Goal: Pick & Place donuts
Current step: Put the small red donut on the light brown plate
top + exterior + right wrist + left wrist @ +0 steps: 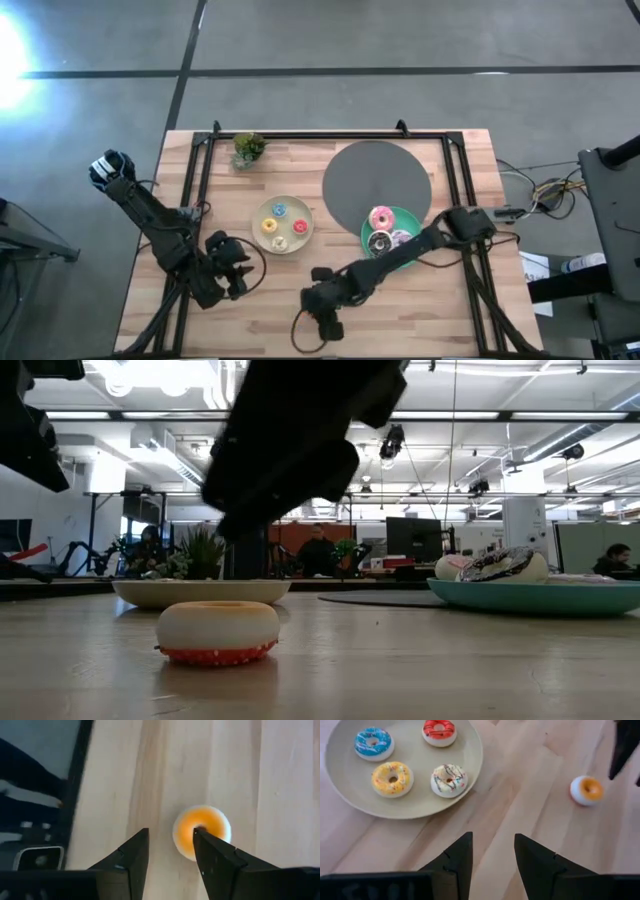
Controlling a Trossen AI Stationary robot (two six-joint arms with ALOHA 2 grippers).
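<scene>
The small orange-topped toy donut (202,832) lies flat on the bare wooden table (440,310), near the middle of the front edge and apart from both plates. The right gripper (170,850) hovers directly over it with its fingers spread and nothing between them; one fingertip (202,836) shows over the ring's hole, and whether it touches cannot be told.

The left gripper (492,852) waits near the front left part of the table, released and empty, facing the round cream plate (470,765). On that plate sit four mini rings: a blue donut (373,742), a red donut (439,731), a yellow donut (392,778) and a white donut with dark drizzle (449,780).

The round teal plate (410,213), right of centre and overlapping a dark grey round mat (375,180), carries a pink donut (380,217), a chocolate-brown donut (379,243) and a pale sprinkled donut (401,238).
</scene>
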